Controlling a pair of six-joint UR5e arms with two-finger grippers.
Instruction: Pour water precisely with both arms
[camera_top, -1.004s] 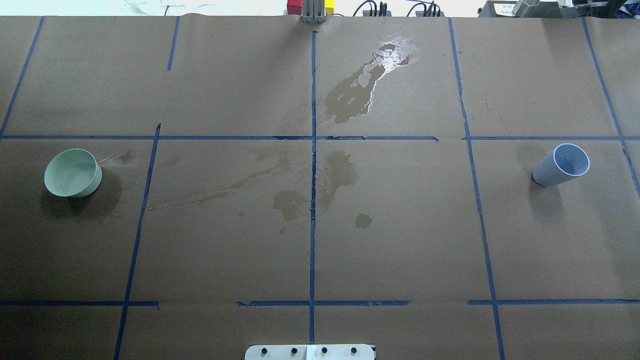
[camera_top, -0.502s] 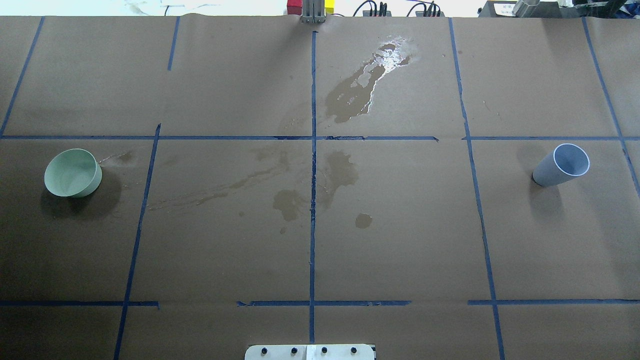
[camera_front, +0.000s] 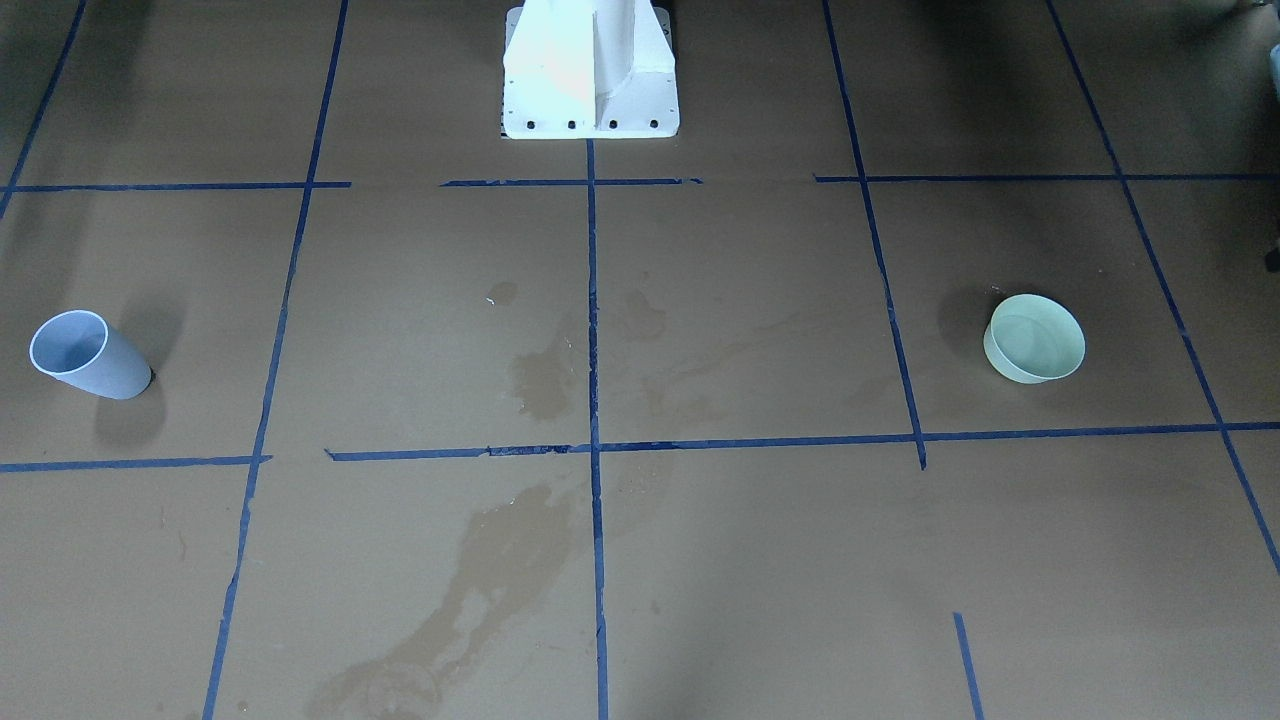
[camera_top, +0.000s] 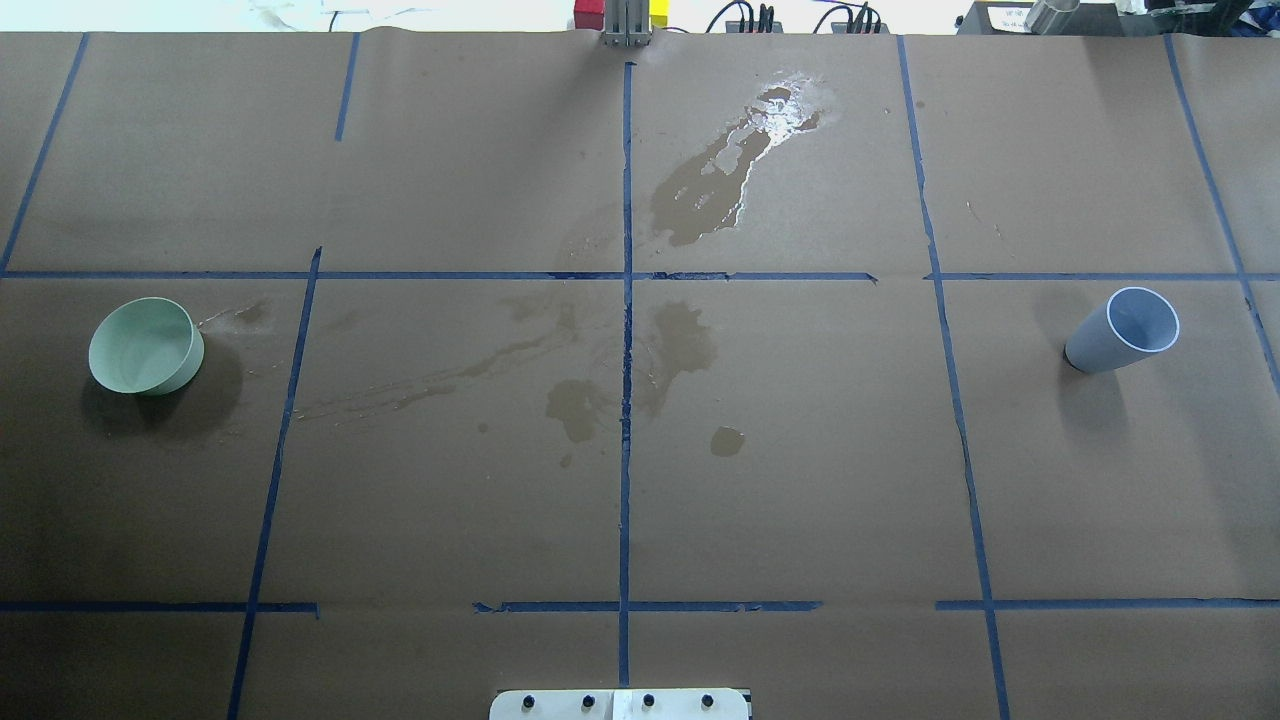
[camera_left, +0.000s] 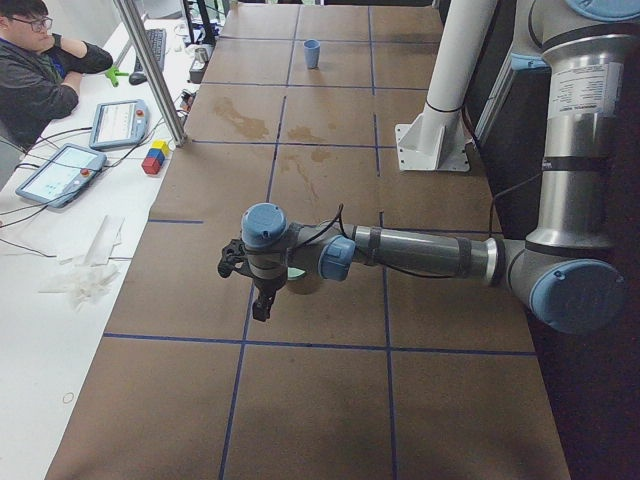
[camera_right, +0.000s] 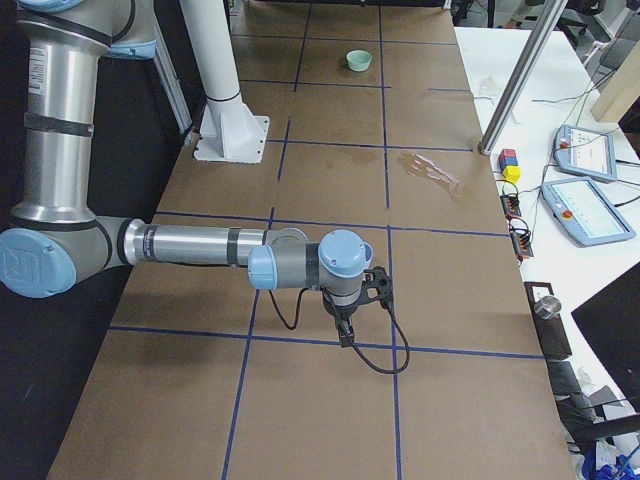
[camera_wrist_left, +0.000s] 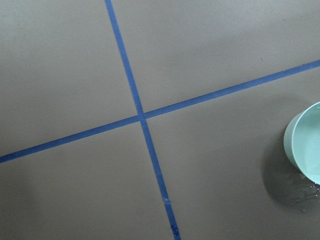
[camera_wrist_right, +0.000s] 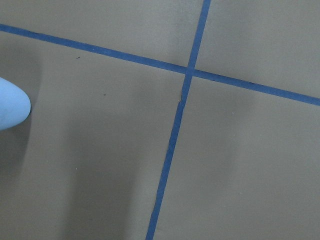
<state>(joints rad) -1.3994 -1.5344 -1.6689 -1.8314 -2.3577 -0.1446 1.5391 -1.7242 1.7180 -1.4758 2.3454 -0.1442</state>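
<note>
In side views only, left arm (camera_left: 420, 255), right arm (camera_right: 195, 245), fingers (camera_left: 262, 302) gap unclear, water (camera_top: 778, 112) glossy overhead.

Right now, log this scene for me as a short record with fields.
green bowl: upright, robot's left side
blue cup: upright, robot's right side
water: glossy puddle on the paper, far side; damp stains mid-table
left claw: over the table beside the bowl; open or shut unclear
right claw: over the table; open or shut unclear
</note>
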